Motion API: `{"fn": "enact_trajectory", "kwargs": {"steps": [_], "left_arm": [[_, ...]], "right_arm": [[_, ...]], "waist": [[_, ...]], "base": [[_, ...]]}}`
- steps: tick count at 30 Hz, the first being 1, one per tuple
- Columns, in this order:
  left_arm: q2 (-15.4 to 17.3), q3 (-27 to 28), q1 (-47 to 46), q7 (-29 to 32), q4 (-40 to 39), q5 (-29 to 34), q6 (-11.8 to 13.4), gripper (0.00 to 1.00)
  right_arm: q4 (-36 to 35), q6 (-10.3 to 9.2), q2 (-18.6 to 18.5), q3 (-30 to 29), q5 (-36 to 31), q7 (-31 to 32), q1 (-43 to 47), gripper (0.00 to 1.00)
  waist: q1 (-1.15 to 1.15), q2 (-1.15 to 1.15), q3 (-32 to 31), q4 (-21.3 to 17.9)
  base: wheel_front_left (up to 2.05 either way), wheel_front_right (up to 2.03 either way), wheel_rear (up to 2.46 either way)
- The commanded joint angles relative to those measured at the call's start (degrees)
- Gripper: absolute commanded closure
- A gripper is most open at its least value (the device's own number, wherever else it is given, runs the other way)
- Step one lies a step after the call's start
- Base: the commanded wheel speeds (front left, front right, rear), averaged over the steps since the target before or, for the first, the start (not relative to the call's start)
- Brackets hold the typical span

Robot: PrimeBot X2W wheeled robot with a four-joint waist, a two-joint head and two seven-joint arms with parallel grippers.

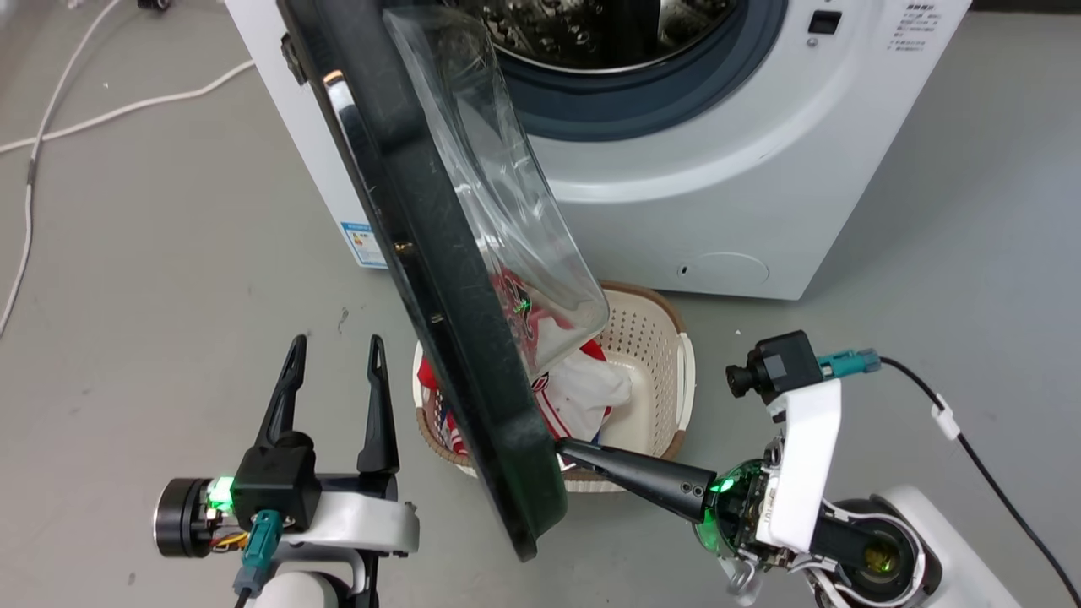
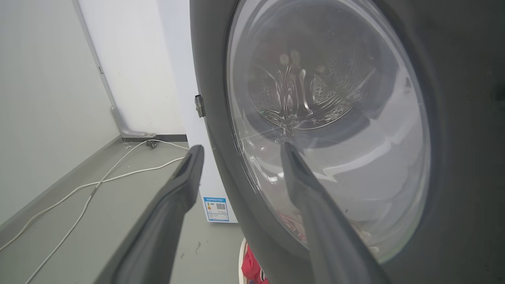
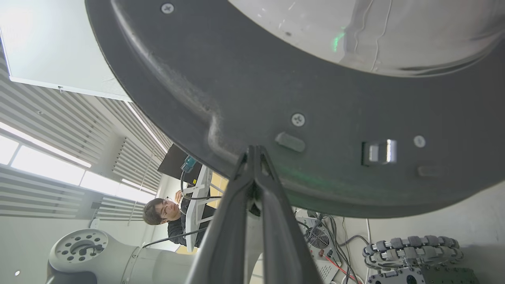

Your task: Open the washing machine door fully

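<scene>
- Black-framed washing machine door (image 1: 439,279) stands partly swung out from the washing machine (image 1: 676,211). It shows edge-on, running from the upper middle of the head view down to the lower middle.
- Right gripper (image 1: 564,446) is clenched on nothing, its two fingers pressed together into one point. The tip touches the door's inner face near the free edge, at the lower middle of the frame.
- Left gripper (image 1: 335,346) is released and empty at the lower left, just beside the door's outer face. Whether it touches the door I cannot tell.
- Step in hand, as I judge it: pushing the door wider from inside, about midway through the swing.
- Next move likely calls for opening the right gripper and drawing it back to the right, away from the door.
- Bare floor (image 1: 169,253) at the left gives open room, though the left gripper sits in that path.
- Laundry basket (image 1: 684,371) lies below the door's lower edge, near the right gripper.
</scene>
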Motion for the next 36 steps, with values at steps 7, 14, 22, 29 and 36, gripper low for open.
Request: {"fn": "enact_trajectory", "kwargs": {"steps": [7, 14, 22, 29, 36], "left_arm": [[-0.05, 0.71, 2.88, -0.16, 0.37, 0.21, 0.09, 0.0], [-0.05, 1.5, 4.05, -0.16, 0.08, 0.58, -0.14, 0.0], [-0.05, 1.83, 5.02, -0.16, 0.18, 0.74, -0.2, 0.0], [-0.06, 2.21, 6.52, -0.16, 0.13, 0.99, -0.05, 0.0], [-0.04, 1.94, 7.3, -0.16, 0.22, 0.66, 0.15, 0.0]], "right_arm": [[-0.71, 0.15, 1.08, -5.76, -1.86, -7.78, 4.24, 0.87], [-5.05, 0.16, 0.28, -12.33, -9.16, -18.61, 7.45, 0.0], [-5.25, 0.15, -2.79, -14.15, -37.86, -48.5, 11.04, 0.0], [-2.81, 0.09, 0.61, -21.93, -61.21, -53.19, 13.77, 0.0], [-5.87, 0.08, 6.1, -28.98, -82.74, -53.2, 17.78, 0.0]], "waist": [[0.01, 0.0, -3.29, -1.01], [0.01, 0.0, -4.47, -1.89], [0.01, 0.0, -5.79, -2.64], [0.01, 0.0, -7.81, -3.45], [0.01, 0.0, -9.03, -3.59]], "base": [[0.0, 0.0, 0.0], [0.0, 0.0, 0.0], [0.0, 0.0, 0.0], [0.0, 0.0, 0.0], [0.0, 0.0, 0.0]]}}
